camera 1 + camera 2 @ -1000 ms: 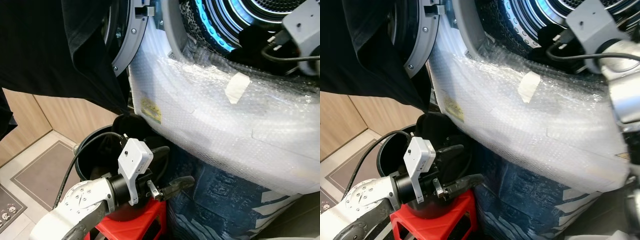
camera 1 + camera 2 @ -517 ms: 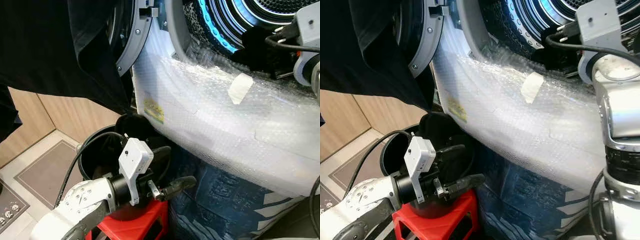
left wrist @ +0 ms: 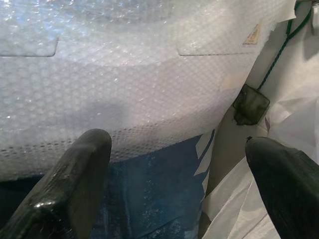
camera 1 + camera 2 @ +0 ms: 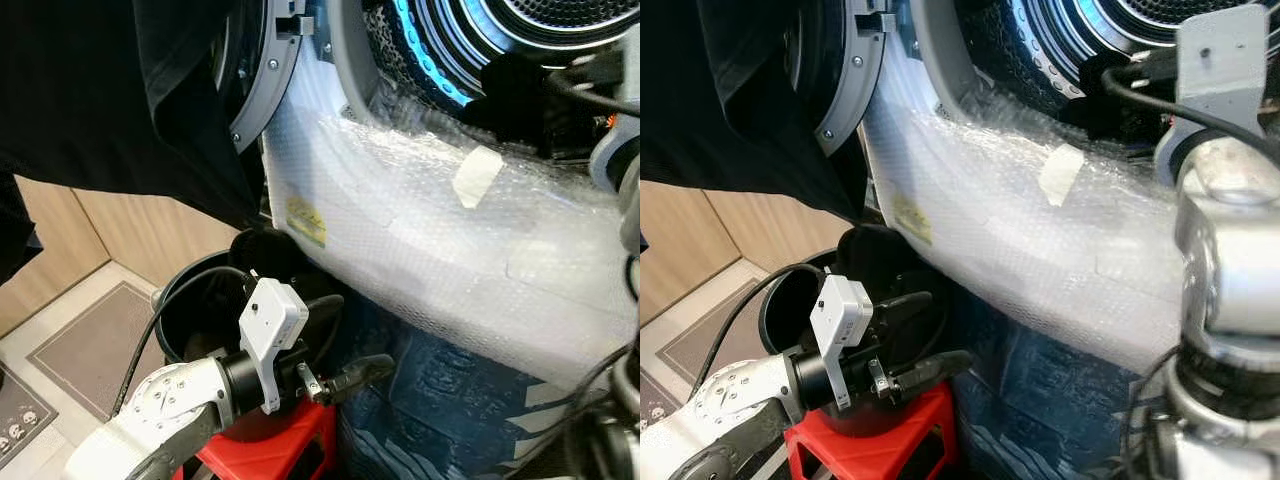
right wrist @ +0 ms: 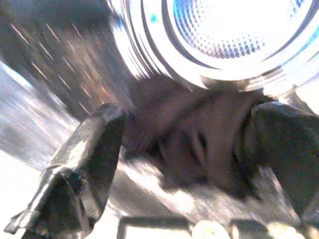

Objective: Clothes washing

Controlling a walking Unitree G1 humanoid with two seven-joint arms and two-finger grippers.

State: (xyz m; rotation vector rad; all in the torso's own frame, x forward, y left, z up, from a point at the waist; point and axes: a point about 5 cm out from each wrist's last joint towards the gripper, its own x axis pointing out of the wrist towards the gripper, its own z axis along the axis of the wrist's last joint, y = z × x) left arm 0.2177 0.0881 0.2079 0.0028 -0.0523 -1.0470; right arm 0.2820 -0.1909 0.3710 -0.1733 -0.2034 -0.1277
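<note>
Dark garment (image 5: 189, 144) lies at the drum mouth between the spread fingers of the right gripper (image 5: 184, 164), unclamped. Risk: it slides off the bubble-wrapped sill (image 4: 420, 200) if nudged.

Black garment (image 4: 110, 90); black bucket (image 4: 185, 310); red stool (image 4: 270, 450); white bubble wrap (image 4: 450, 260); blue-lit drum rim (image 4: 425, 60); beige floor (image 4: 60, 340).
</note>
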